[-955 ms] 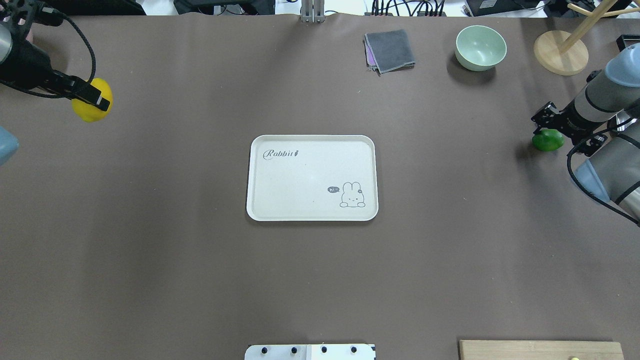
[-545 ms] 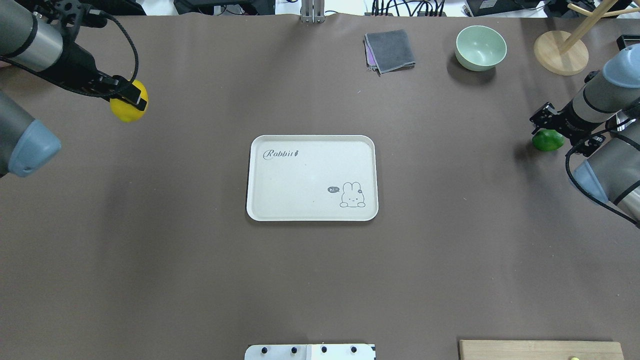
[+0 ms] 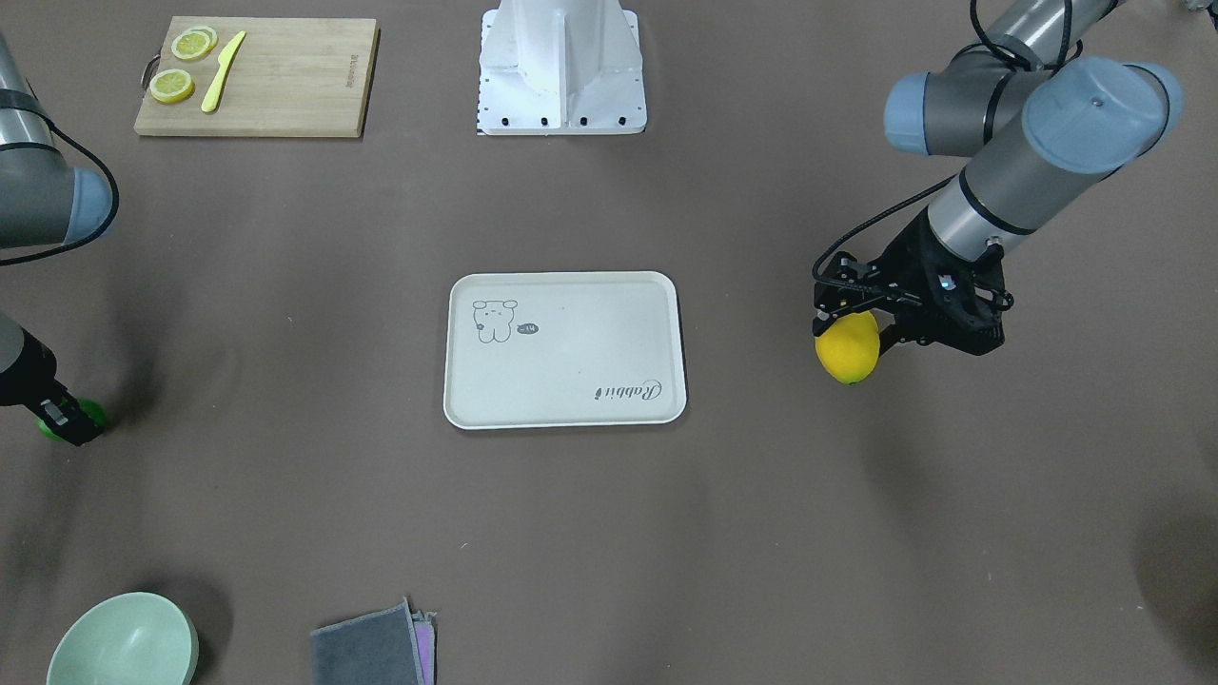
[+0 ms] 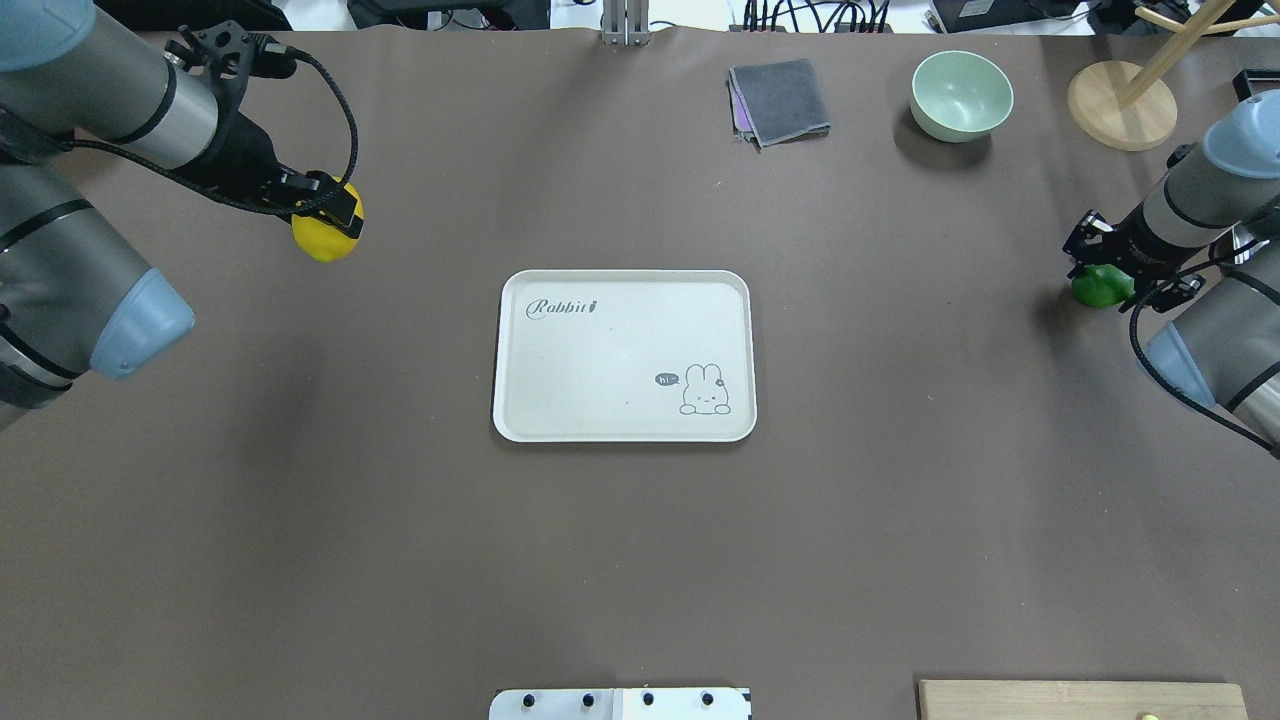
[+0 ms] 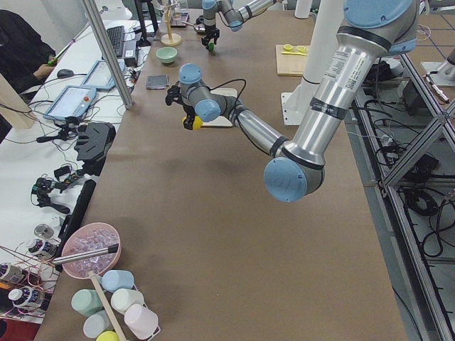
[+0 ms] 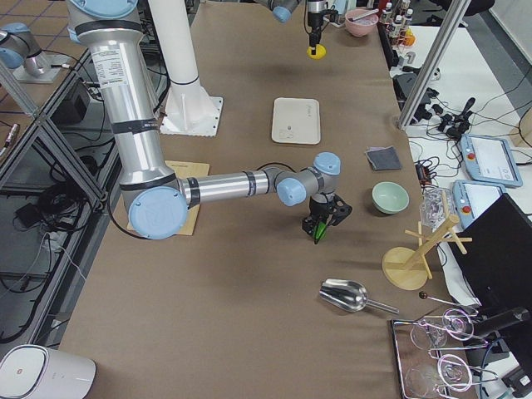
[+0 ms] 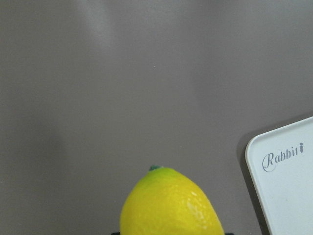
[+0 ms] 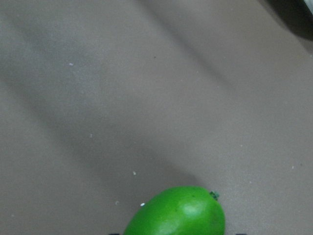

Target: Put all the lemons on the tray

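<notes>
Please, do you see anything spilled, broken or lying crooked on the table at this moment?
Nothing stands out. The tray lies flat and square, empty. The left gripper holds the yellow lemon, and the right gripper is closing on the green lemon. The bowl stands upright, and nothing is spilled.

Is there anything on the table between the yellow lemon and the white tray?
No. In the overhead view, only bare brown table lies between the yellow lemon and the tray.
</notes>
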Robot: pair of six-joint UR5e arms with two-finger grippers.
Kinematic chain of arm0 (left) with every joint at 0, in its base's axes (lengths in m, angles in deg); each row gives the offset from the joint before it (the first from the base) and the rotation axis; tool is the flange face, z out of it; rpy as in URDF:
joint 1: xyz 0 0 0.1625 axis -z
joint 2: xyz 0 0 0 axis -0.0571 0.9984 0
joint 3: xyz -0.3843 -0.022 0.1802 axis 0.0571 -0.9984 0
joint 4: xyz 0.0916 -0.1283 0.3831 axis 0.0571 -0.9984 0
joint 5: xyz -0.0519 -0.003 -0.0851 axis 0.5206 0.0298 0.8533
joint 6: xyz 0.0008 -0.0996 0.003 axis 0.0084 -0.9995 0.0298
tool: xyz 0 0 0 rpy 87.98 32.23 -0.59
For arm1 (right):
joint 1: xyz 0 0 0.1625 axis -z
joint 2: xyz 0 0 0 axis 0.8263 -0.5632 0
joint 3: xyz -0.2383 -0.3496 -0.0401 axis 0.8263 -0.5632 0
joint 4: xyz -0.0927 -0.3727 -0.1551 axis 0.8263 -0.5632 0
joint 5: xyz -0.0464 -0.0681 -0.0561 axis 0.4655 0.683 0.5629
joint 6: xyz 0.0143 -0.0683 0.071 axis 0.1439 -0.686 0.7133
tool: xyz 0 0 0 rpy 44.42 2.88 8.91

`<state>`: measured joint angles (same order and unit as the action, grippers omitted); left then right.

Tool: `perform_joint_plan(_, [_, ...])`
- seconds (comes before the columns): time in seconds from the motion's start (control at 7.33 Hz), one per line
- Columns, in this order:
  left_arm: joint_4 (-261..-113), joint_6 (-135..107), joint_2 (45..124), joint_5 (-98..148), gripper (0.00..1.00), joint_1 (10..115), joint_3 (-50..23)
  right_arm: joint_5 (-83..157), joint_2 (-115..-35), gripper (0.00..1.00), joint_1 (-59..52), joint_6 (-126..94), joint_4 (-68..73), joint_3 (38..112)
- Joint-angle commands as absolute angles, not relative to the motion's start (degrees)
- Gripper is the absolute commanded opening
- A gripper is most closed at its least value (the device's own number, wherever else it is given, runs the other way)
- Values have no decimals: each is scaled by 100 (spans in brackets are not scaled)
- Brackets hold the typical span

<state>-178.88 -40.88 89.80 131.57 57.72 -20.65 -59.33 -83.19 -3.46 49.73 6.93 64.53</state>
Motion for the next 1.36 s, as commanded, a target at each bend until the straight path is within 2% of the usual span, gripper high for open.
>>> perform_joint_plan(0.0, [-17914,-4699,9180,13107,0,5698,-2141,-5944,-8302,0,-352,5007,688,6814])
perform_joint_plan(0.68, [-17914,-6179,9848,12307,0,4705,-2080,-6233,-7706,0,-99,4858,688,8123])
perform_joint_plan(1.23, [-17941,-7294,9875,11105,0,3898,-2097,-6172,-6827,0,876,3429,705,8108])
